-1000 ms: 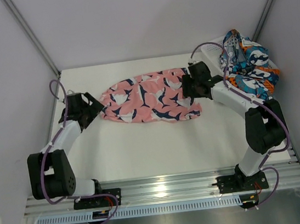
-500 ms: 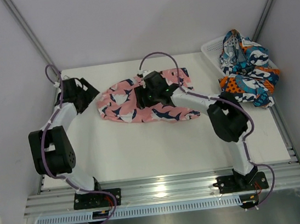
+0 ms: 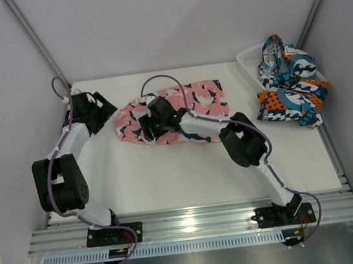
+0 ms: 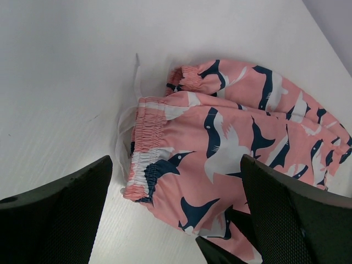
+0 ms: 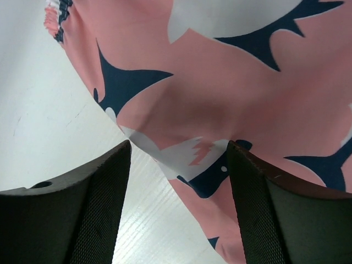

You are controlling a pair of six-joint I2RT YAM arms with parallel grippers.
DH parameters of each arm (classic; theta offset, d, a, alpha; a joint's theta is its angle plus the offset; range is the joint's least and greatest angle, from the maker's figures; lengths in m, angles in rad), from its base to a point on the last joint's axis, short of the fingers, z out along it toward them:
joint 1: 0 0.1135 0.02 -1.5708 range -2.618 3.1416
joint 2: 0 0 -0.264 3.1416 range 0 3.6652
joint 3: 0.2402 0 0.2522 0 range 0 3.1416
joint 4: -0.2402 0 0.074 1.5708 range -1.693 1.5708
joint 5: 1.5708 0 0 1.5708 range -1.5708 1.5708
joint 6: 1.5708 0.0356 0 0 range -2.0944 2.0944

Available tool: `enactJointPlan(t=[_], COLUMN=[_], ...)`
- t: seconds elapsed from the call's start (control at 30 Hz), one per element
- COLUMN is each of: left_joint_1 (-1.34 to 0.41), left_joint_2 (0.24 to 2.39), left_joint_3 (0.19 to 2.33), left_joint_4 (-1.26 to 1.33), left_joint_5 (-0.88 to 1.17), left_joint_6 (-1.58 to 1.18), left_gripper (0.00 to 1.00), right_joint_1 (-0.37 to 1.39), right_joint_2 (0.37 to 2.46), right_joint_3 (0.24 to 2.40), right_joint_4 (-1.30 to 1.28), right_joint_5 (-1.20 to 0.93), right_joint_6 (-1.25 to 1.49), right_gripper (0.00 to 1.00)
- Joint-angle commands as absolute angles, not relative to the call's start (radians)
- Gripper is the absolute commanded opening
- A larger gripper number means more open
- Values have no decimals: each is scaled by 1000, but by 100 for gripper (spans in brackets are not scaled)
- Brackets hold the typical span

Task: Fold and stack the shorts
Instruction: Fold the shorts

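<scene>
The pink shorts with navy-and-white birds lie flat at the back middle of the table, waistband to the left. My right gripper hovers low over their left part, jaws open; the right wrist view shows a fabric edge between the spread fingers. My left gripper is open just left of the waistband, which shows between its fingers. The blue, teal, orange and white shorts lie bunched in the basket at the back right.
The white mesh basket stands in the back right corner, the patterned shorts spilling over its front rim. Grey walls close the table at the back and sides. The right arm stretches across the table's middle.
My right gripper has swept left over the pink shorts, from their right end to their left part. My left gripper has shifted a little back.
</scene>
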State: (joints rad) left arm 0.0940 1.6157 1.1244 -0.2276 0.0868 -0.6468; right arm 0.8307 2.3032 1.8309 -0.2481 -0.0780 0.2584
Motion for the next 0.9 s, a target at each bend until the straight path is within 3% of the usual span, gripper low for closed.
enactJointPlan(t=[0.0, 0.27, 0.37, 0.4, 0.53, 0.7, 0.87], left_joint_1=[101, 101, 101, 101, 101, 101, 88], left_joint_2=[1554, 1540, 1540, 1540, 1537, 1532, 1497], left_joint_3=[1115, 1109, 1111, 1109, 1106, 1097, 1028], left_joint_4=[-213, -215, -215, -215, -218, -218, -196], left_joint_5=[107, 109, 110, 110, 104, 113, 130], left_joint_6=[-652, -650, -650, -649, -647, -649, -658], left_gripper=[99, 99, 99, 99, 99, 99, 99], right_joint_1=[848, 887, 897, 900, 914, 962, 1009], right_joint_2=[2335, 2407, 2477, 2483, 2387, 2165, 1904], right_joint_3=[1879, 1942, 2057, 2060, 1909, 1558, 1190], right_joint_4=[-245, -345, -458, -472, -388, -171, -133], right_joint_5=[-97, -1, 89, 101, 97, 78, 95], right_joint_6=[199, 157, 146, 147, 143, 78, 55], right_gripper=[73, 70, 49, 31, 0, 0, 0])
